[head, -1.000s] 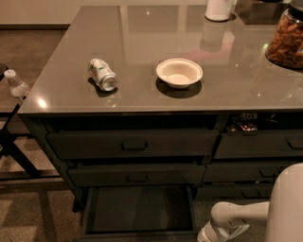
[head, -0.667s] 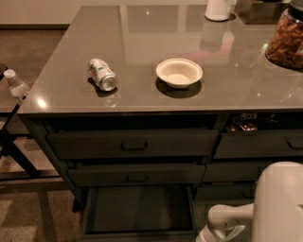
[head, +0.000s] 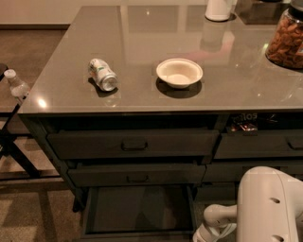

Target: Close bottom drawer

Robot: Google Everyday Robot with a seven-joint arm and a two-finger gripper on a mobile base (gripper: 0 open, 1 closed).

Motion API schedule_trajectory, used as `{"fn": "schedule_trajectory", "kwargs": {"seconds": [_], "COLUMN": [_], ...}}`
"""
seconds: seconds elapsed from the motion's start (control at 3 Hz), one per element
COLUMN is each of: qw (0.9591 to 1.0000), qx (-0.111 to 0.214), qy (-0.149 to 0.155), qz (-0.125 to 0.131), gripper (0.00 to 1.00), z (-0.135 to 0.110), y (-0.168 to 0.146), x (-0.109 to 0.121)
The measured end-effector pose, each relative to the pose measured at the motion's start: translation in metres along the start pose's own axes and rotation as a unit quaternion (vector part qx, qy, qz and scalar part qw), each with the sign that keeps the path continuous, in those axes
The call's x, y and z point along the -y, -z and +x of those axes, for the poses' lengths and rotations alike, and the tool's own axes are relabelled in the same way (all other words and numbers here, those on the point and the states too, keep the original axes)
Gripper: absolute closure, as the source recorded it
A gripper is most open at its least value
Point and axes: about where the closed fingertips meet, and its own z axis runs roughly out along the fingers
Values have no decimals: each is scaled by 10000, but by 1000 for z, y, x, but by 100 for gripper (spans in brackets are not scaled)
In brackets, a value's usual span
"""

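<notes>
The bottom drawer (head: 137, 210) is pulled out at the foot of the dark cabinet, its plain dark inside facing up; its front runs off the lower frame edge. Two taller-fronted drawers (head: 132, 144) sit above it, each slightly ajar. The white robot arm (head: 265, 208) fills the lower right corner, with a white link (head: 215, 222) reaching down beside the drawer's right side. The gripper itself is below the frame edge and out of view.
On the grey countertop (head: 142, 47) lie a tipped can (head: 102, 74) and a white bowl (head: 179, 73). A jar of nuts (head: 286, 40) and a white container (head: 218, 9) stand at the back right. A water bottle (head: 16, 84) sits on a dark stand at left.
The white arm body has moved down and grown larger in the lower right corner, covering more of the right-hand drawers. The drawers look unchanged.
</notes>
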Motion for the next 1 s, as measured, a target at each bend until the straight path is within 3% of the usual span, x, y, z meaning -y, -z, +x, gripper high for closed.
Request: {"fn": "schedule_trajectory", "kwargs": {"seconds": [0.33,0.67,1.0], "qw": [9998,9992,9991], "qx": [169,366,383], "qy": [-69,31,38], "qz": [73,172,162], "gripper": [100,100,100], "z": [-11,-40,-42], "y": [5,9,7], "x": [7,17,17]}}
